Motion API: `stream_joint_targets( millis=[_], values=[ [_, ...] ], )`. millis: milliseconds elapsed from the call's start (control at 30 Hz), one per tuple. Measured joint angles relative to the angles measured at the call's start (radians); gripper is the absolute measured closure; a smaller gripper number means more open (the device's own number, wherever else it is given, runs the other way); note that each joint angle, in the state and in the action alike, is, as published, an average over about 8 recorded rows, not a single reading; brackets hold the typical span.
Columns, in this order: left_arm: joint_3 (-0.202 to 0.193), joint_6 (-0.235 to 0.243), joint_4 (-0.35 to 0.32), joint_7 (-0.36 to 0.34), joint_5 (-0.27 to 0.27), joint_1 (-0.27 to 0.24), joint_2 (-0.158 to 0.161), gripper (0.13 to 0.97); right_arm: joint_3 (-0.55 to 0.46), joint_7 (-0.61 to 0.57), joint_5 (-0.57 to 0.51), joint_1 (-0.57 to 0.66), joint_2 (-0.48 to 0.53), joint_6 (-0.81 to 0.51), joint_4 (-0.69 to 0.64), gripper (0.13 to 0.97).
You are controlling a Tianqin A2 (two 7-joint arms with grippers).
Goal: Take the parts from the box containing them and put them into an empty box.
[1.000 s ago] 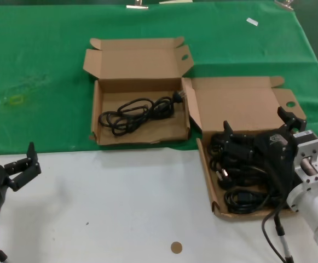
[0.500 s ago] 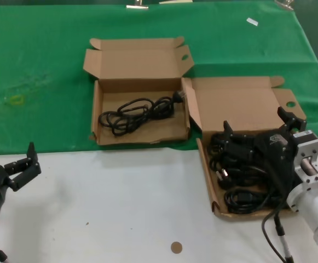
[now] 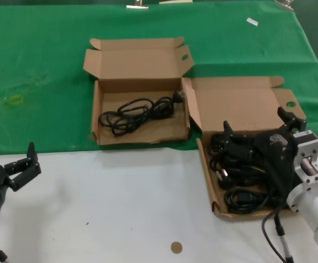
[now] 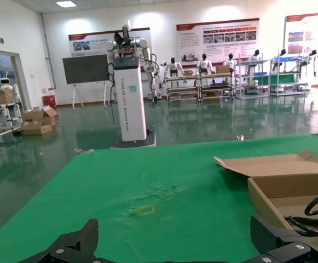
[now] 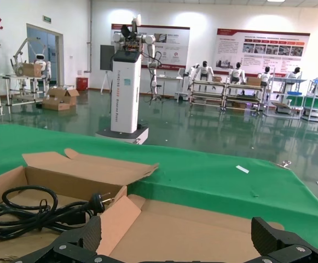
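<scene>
head view: right gripper (image 3: 257, 129), fingers spread, poised directly over the heaped power cords (image 3: 240, 174) in the source box (image 3: 207, 164); one cord (image 3: 137, 113) lies in the wider box (image 3: 96, 118). left gripper (image 3: 28, 163) spread, well apart.
left wrist view: wider box's corner ahead.
right wrist view: cord left of the flap.

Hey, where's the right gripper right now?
In the head view the right gripper is at the right, open over the cords in the right-hand cardboard box, beside the box holding one cord.
</scene>
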Motion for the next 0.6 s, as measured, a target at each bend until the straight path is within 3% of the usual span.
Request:
stream_joint_targets(
  millis=[600],
  values=[
    [0.000,0.000,0.000,0.000,0.000,0.000,0.000,0.132,0.000,0.000,0.000,0.000,0.000,0.000,0.000,0.129]
  ],
)
